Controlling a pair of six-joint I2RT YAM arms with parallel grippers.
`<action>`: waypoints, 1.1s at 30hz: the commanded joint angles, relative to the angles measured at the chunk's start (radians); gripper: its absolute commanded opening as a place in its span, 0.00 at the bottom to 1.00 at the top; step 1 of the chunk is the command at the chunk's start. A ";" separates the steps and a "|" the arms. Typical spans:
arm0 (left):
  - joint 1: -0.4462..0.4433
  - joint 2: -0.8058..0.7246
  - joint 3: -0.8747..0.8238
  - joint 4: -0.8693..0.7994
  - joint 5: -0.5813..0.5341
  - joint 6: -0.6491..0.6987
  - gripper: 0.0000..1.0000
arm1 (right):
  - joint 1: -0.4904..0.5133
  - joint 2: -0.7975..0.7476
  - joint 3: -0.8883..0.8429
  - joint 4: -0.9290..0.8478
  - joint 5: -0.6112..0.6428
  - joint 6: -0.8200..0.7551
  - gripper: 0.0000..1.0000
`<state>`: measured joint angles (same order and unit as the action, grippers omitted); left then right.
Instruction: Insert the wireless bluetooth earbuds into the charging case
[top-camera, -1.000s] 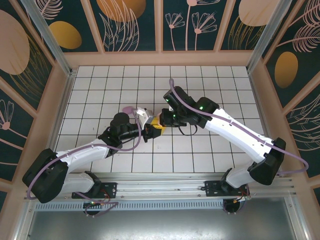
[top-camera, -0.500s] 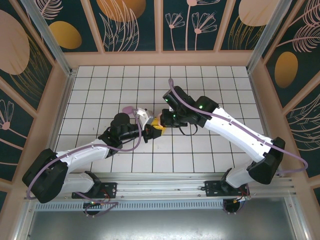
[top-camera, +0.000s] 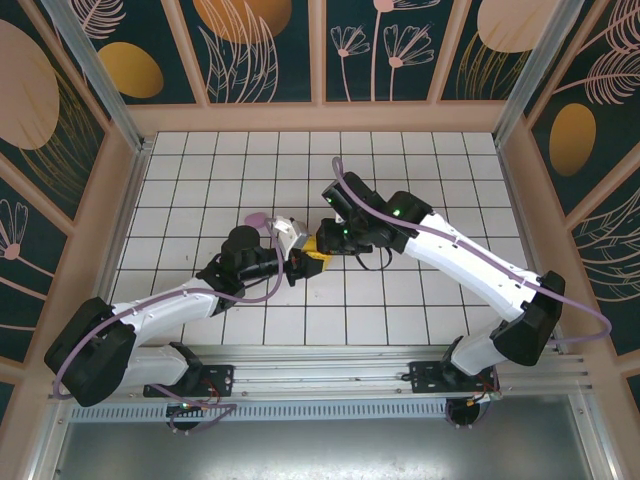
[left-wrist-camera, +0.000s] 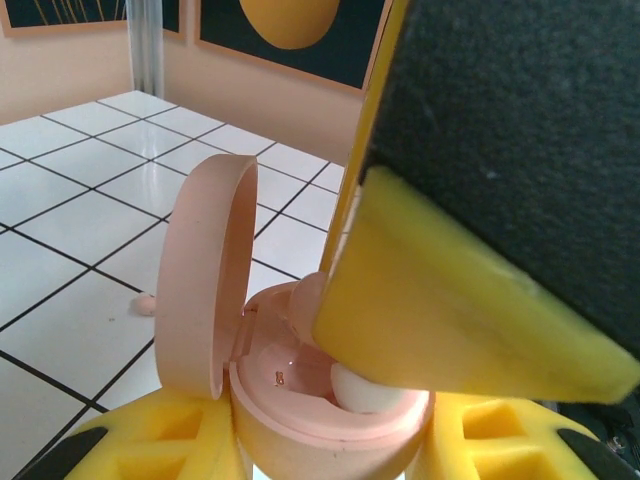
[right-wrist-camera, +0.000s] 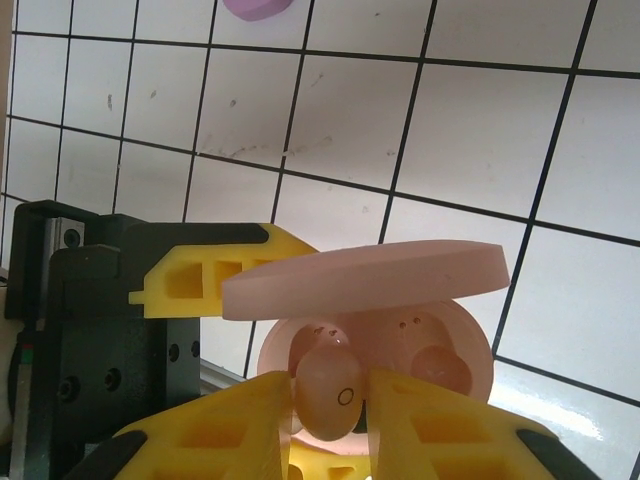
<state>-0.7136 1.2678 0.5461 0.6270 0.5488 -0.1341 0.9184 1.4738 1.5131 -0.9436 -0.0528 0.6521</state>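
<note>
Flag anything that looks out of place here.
A small pinkish blob lies loose on the tiles, left of the open charging case held in the left hand; it is too small to identify. The right hand's fingers are parted around a pink earbud at the case, not seated.

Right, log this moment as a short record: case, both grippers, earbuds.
case: pink charging case, lid open and upright
left gripper: shut on the case's base
right gripper: part open around a pink earbud at the case's open mouth
loose: small pink bud on the table; lilac case there too
</note>
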 joint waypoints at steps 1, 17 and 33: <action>-0.003 -0.015 0.027 0.053 0.004 0.011 0.24 | 0.014 0.006 0.039 -0.028 -0.009 -0.019 0.27; -0.003 -0.010 0.034 0.044 0.003 0.016 0.24 | 0.013 0.004 0.057 -0.030 -0.002 -0.025 0.28; -0.002 -0.063 -0.002 0.042 -0.068 0.013 0.23 | -0.011 -0.220 -0.010 0.139 0.063 -0.022 0.28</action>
<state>-0.7136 1.2427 0.5503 0.6357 0.5117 -0.1341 0.9203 1.3025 1.5238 -0.8482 -0.0330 0.6346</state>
